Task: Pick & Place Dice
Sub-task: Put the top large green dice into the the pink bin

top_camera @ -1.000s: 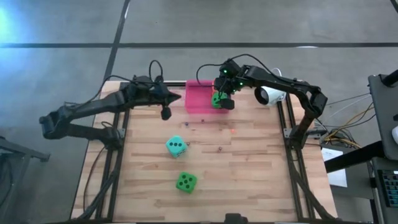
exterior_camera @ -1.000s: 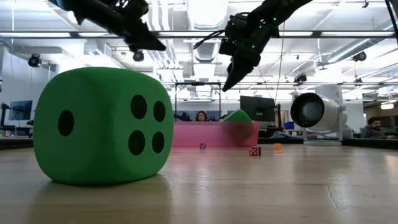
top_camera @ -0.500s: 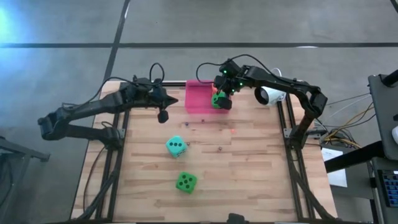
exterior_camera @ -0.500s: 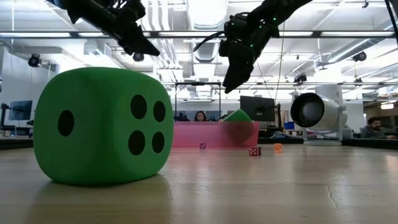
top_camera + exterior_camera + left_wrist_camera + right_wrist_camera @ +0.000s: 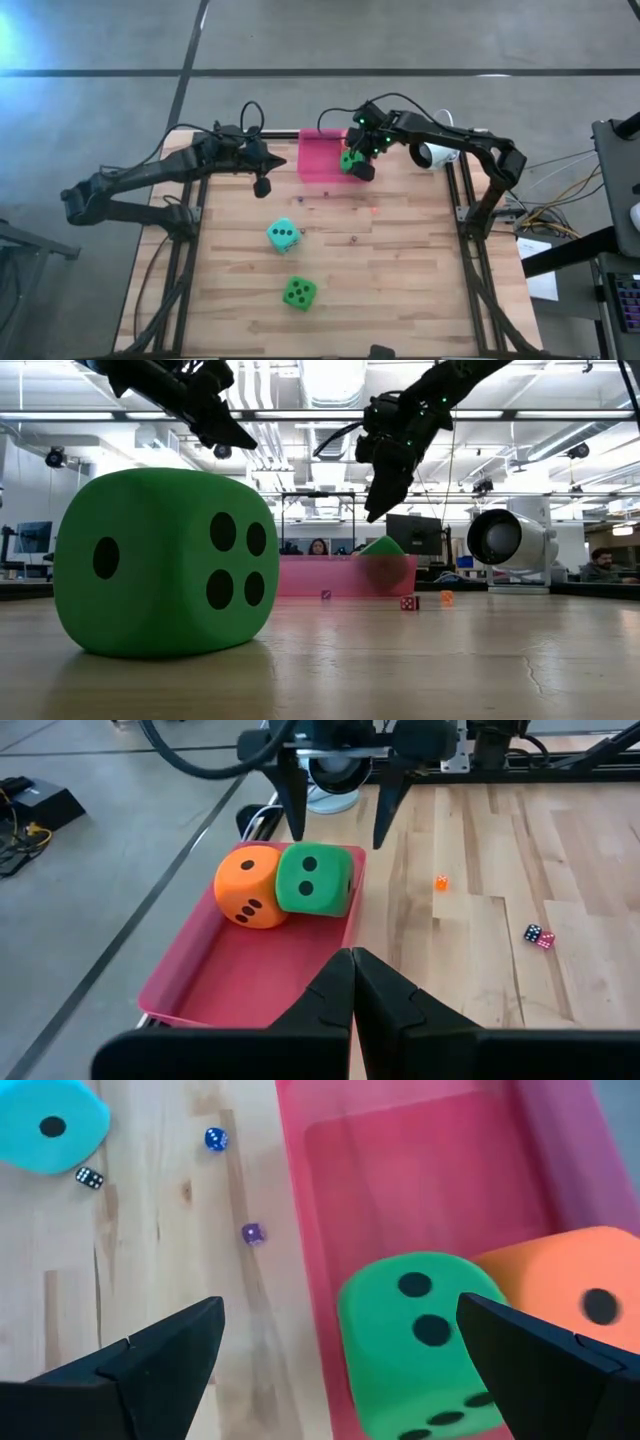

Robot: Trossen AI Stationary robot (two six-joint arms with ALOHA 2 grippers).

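A pink tray [image 5: 313, 165] sits at the table's far edge. In it an orange die [image 5: 250, 887] and a bright green die [image 5: 313, 880] rest side by side on its floor. My right gripper [image 5: 340, 1312] hangs open above the green die [image 5: 425, 1340], clear of it. A teal die [image 5: 283, 235] and a second green die [image 5: 299, 292] rest on the table, nearer the front. My left gripper [image 5: 352, 970] is shut and hovers left of the tray [image 5: 250, 975], pointing at it.
Tiny dice lie scattered on the wood: an orange one [image 5: 441, 882], a dark and pink pair [image 5: 538, 935], and blue [image 5: 215, 1139], black [image 5: 88, 1177] and purple [image 5: 252, 1233] ones. A white cylindrical device [image 5: 435, 153] sits right of the tray. People sit in the room behind.
My right gripper has shifted slightly above the tray's right end and turned a little, staying open. All four dice have kept their places.
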